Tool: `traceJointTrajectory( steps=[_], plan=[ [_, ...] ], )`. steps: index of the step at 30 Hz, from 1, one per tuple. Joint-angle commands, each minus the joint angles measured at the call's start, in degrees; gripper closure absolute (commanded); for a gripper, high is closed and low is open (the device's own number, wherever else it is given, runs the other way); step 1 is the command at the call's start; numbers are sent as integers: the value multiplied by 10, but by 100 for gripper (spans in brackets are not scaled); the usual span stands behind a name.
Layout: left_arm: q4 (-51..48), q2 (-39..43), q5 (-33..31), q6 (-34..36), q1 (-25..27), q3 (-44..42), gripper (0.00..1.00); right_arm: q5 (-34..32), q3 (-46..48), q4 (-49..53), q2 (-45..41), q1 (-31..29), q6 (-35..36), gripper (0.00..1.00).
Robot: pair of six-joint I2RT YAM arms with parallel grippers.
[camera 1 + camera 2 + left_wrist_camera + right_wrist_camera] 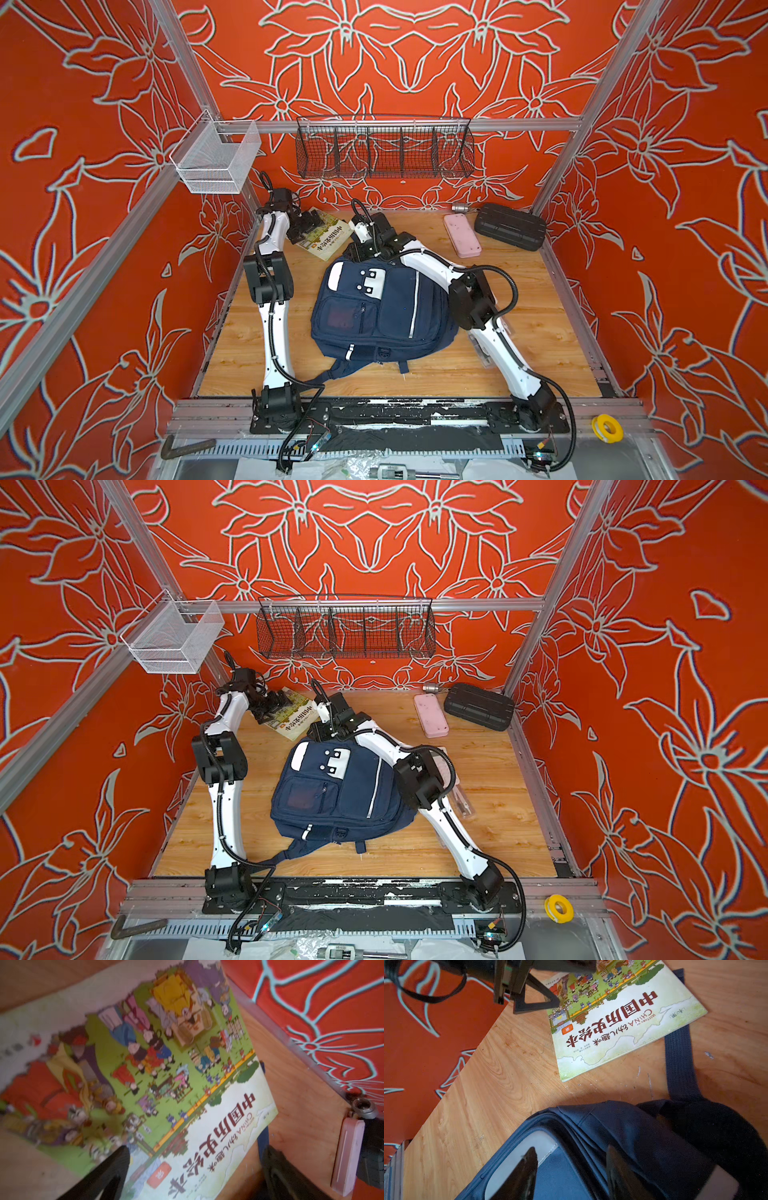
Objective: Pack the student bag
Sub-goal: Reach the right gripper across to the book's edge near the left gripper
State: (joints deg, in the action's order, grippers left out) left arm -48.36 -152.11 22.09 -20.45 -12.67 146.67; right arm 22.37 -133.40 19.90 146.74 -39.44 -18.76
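my l claw [196, 1148] wide open, empty, over history book [176, 1076]: pinch its edge low; r claw [571, 1149] half-open at student bag [374, 307] top, grip unclear.

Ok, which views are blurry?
Left wrist view: illustrated paper picture book smeared, worst on its cartoon half. Right wrist view: book and navy fabric backpack crisp, right end effector soft. Both top views: sharp, colour fringing on red floral wall near edges.
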Motion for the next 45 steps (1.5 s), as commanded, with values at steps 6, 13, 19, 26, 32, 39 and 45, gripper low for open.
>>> traceJointTrajectory(
  steps=[6,13,19,26,32,39,45],
  plan=[
    [-89,-31,-78,-37,33,-24,2,-39,8,-6,-26,19,4,44],
    [-142,-33,-2,-58,80,-44,4,-45,-3,18,-30,46,-1,43],
    [-80,-5,119,-108,117,-135,6,-32,-12,24,-19,100,-46,43],
    [-74,9,139,-99,147,-50,2,-22,-71,48,30,138,-48,42],
    [-6,86,47,-67,122,-66,3,25,-120,26,86,149,-85,43],
    [-43,61,-9,12,64,-27,3,52,-151,12,122,136,-120,48],
    [-59,38,-35,44,24,-28,3,45,-146,46,123,115,-133,48]
  ],
)
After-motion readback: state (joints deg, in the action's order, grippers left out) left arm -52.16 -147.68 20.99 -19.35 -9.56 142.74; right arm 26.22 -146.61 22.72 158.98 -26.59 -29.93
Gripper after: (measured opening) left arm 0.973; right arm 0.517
